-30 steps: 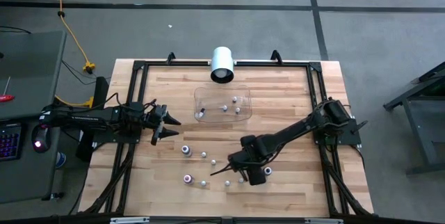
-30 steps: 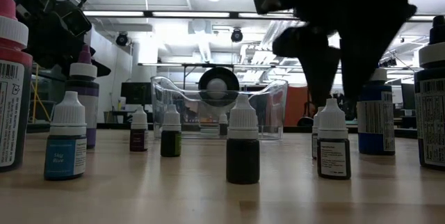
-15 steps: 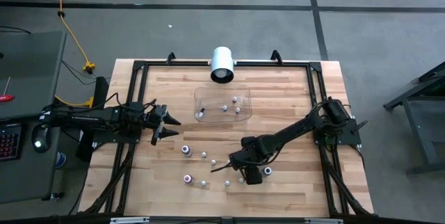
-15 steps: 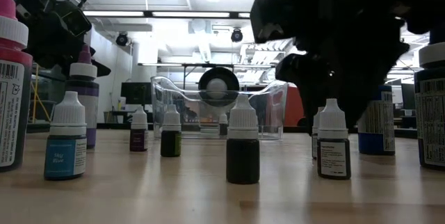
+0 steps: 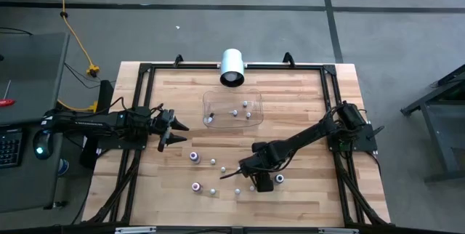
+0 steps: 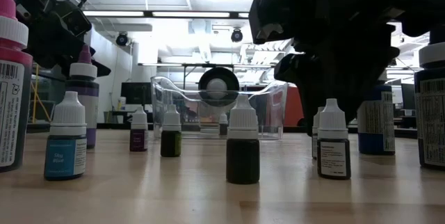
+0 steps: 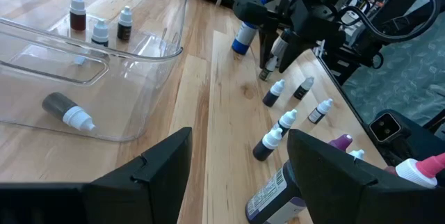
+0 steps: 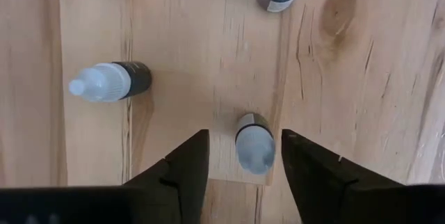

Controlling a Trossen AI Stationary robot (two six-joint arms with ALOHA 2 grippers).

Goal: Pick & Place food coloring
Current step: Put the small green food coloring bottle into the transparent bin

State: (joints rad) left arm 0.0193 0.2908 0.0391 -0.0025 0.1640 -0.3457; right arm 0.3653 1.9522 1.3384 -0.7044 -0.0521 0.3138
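The desk (image 5: pixel 305 96) is a pale wooden slab inside a dark frame, seen from above with both arms over it. At its far edge lies a white cylinder (image 5: pixel 232 66); just in front of it sits a clear plastic tray (image 5: pixel 211 105) holding several food coloring bottles (image 7: pixel 100 32), three upright and one lying on its side.

The left gripper (image 5: pixel 174 133) hangs over the desk's left part, well apart from the bottles, fingers spread; its place matches the earlier high views.

The right gripper (image 8: pixel 240 160) is low over the loose bottles on the near half of the desk. Its fingers (image 8: pixel 188 165) are spread, with one small white-capped bottle (image 8: pixel 254 142) between them; no contact with the bottle is visible. Against the frame one second back, the low view shows the arm lower, its dark bulk now covering the space above that bottle; over the last half second the difference is slight.

The remaining loose bottles (image 5: pixel 195 157) stand scattered around and to the left of the right gripper, positions unchanged.
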